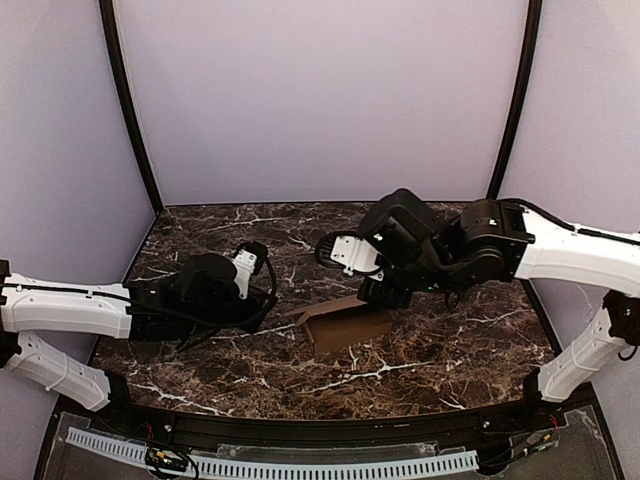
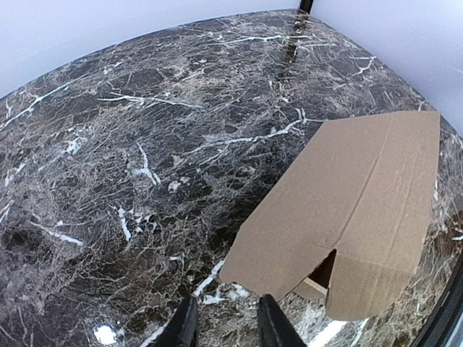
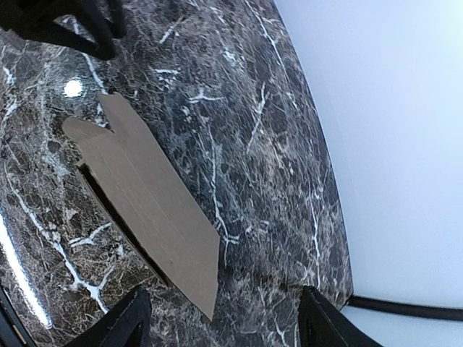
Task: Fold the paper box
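The paper box (image 1: 345,322) is brown cardboard, partly folded, and lies on the dark marble table (image 1: 430,360) near the middle. My left gripper (image 1: 272,306) is low over the table just left of the box. In the left wrist view its fingers (image 2: 185,327) are slightly apart and empty, and the box's flap (image 2: 354,210) lies just ahead and to the right. My right gripper (image 1: 385,292) hovers over the box's far right end. In the right wrist view it (image 3: 224,325) is wide open and empty, above the box's edge (image 3: 145,195).
Pale walls close the table on three sides, with black posts (image 1: 128,100) at the back corners. A black rail (image 1: 330,425) runs along the near edge. The left arm's dark tip (image 3: 79,22) shows in the right wrist view beyond the box.
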Tool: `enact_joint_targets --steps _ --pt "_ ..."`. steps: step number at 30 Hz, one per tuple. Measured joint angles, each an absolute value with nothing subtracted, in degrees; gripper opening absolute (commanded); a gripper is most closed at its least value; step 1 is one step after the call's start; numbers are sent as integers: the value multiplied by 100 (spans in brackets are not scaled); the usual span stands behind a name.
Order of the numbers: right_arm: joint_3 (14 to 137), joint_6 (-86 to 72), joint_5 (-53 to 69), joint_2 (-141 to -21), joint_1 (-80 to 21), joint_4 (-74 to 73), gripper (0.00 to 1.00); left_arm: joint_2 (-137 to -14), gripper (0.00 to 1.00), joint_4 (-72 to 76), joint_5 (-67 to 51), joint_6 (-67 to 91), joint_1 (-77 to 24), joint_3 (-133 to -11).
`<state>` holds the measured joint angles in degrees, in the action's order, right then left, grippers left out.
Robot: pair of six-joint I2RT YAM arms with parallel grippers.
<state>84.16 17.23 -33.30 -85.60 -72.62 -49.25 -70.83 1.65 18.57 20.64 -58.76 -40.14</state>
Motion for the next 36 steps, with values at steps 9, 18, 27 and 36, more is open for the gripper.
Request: enact_joint_targets --steps 9,18,27,36 --pt "6403 893 -2775 -6971 -6208 -4080 89 -6965 72 -110 1374 1278 -5876 -3981" --pt "4624 -121 -1935 -5830 -5236 -2591 99 -6742 71 -174 633 565 -5876 -3640" --pt "3999 -639 -1337 -5874 -4825 -1557 99 -7693 67 303 377 -565 -5878 -3642" --pt "3680 -895 -998 -5894 -4797 -1131 99 -7874 57 1109 803 -1251 -5878 -3632"
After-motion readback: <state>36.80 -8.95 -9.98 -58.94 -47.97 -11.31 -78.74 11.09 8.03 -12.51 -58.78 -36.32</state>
